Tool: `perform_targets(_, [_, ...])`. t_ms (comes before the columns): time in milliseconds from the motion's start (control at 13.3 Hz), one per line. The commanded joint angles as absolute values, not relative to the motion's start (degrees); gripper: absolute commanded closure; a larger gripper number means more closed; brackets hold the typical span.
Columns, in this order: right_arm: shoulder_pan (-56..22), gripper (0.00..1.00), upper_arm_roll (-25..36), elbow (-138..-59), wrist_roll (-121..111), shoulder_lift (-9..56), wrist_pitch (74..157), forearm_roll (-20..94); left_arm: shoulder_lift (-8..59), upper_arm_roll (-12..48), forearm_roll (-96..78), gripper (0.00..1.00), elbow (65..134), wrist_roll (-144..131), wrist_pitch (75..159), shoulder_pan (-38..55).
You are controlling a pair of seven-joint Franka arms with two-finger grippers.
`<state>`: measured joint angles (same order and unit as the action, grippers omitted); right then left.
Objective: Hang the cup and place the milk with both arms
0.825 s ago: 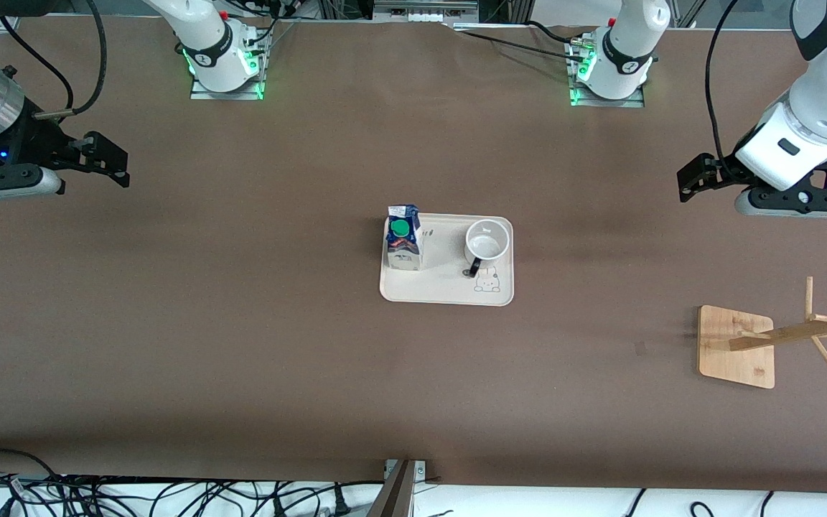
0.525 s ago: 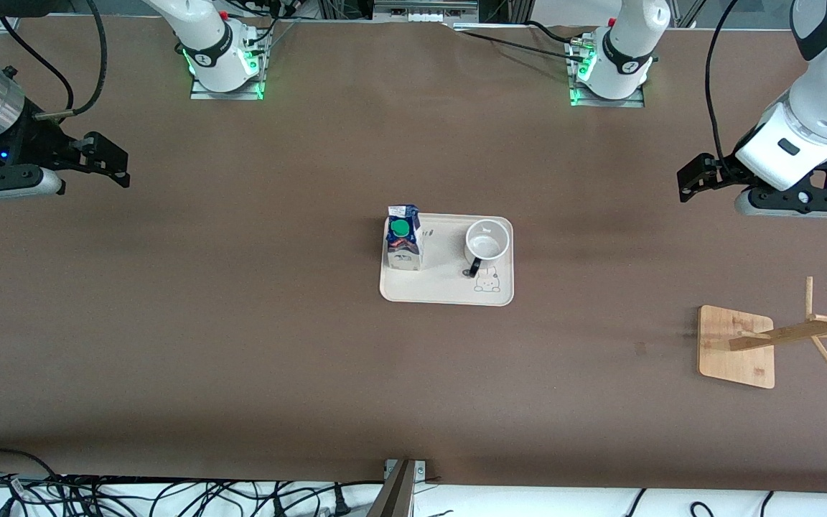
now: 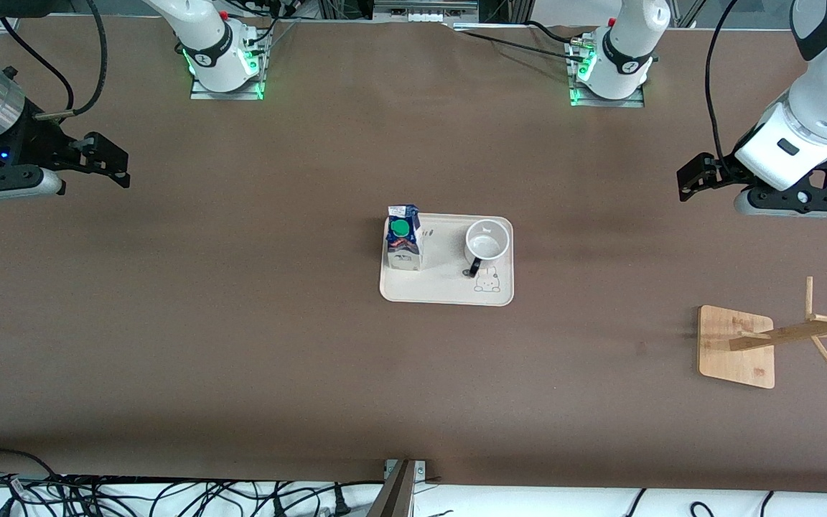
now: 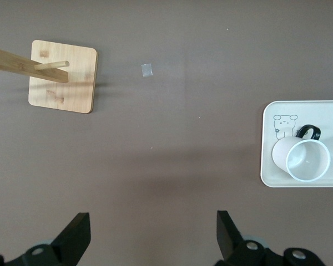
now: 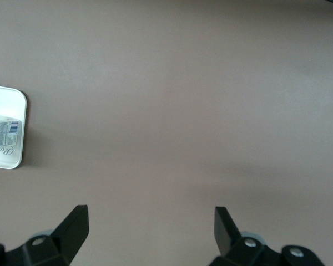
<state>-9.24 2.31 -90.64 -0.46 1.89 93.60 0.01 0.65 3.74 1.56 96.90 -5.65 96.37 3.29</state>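
Observation:
The white cup (image 3: 487,245) with a black handle stands upright on a cream tray (image 3: 446,290) at the table's middle; it also shows in the left wrist view (image 4: 305,159). The blue and white milk (image 3: 403,246) with a green cap stands on the tray's end toward the right arm; its printed side shows in the right wrist view (image 5: 1,136). My left gripper (image 3: 693,177) is open and empty, up over bare table toward the left arm's end (image 4: 152,227). My right gripper (image 3: 105,159) is open and empty over bare table toward the right arm's end (image 5: 151,224).
A wooden peg rack (image 3: 790,335) on a square wooden base (image 3: 735,347) stands toward the left arm's end, nearer to the front camera than the tray; it shows in the left wrist view (image 4: 62,83). Cables (image 3: 133,495) lie along the near edge.
Both grippers have shifted only very slightly. The cup, milk, tray and rack have not moved.

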Motion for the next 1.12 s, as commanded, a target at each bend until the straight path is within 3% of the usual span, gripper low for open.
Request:
perform_targets(0, [-9.4, 0.0, 2.37, -89.91, -0.09, 2.2, 93.52, -0.44, 1.67, 4.04, 1.58, 0.0, 94.75, -6.15, 94.75, 3.25])
perform_targets(1050, [-9.58, 0.0, 2.29, -89.74, -1.05, 3.69, 97.38, 0.96, 1.67, 4.04, 1.58, 0.0, 94.75, -6.15, 94.66, 3.25])
